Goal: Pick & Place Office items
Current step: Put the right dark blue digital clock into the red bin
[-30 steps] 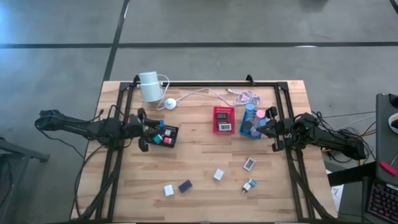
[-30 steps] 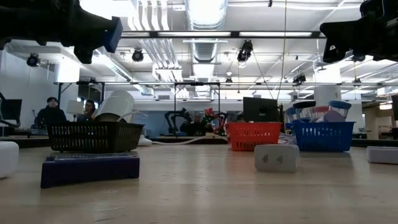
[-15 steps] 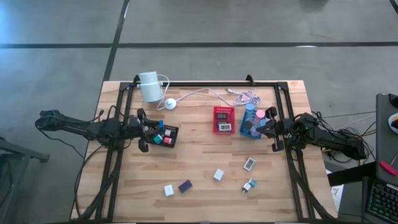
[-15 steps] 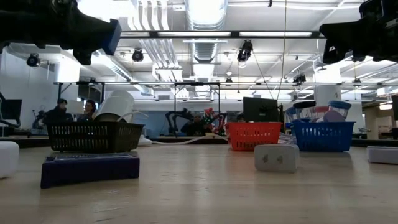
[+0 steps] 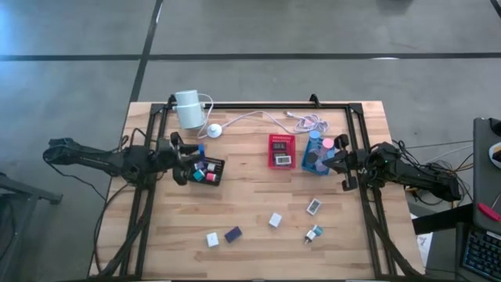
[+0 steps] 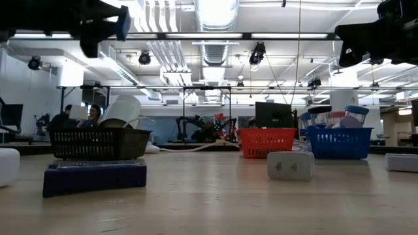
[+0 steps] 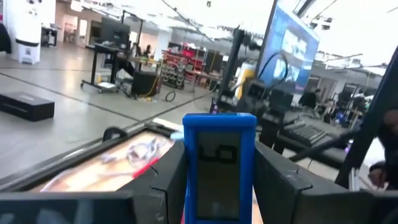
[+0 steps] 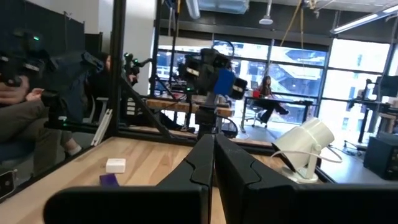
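Office items lie in two groups in the high view: some inside the baskets across the middle of the frame, five loose on the wooden surface [image 5: 258, 200] in the lower centre. The loose ones are a white piece [image 5: 212, 239], a dark purple piece [image 5: 232, 233], a white cube [image 5: 275, 220], a white-framed piece [image 5: 314, 206] and a teal-tipped piece [image 5: 313, 233]. No brand or writing can be read on any of them.

The black basket [image 5: 209, 170], left of centre, holds small pink, teal and white pieces. The red basket [image 5: 281, 150], at centre, holds a white-and-dark piece. The blue basket [image 5: 316, 153], just right of it, holds round-topped pink and blue items. At upper left lies a white cylinder [image 5: 188, 108] with its cable and round puck [image 5: 213, 131].

The left gripper [image 5: 188, 159] hangs at the left edge of the black basket, above the surface. The left wrist view shows its jaws partly apart and clamped on a blue rectangular item [image 7: 219, 167] with a dark face; the marks on that face cannot be read.

The right gripper [image 5: 338, 160] sits at the right edge of the blue basket, jaws pressed fully together and holding nothing, well apart from the loose pieces.

People sit in the room beyond, at left in the low view.
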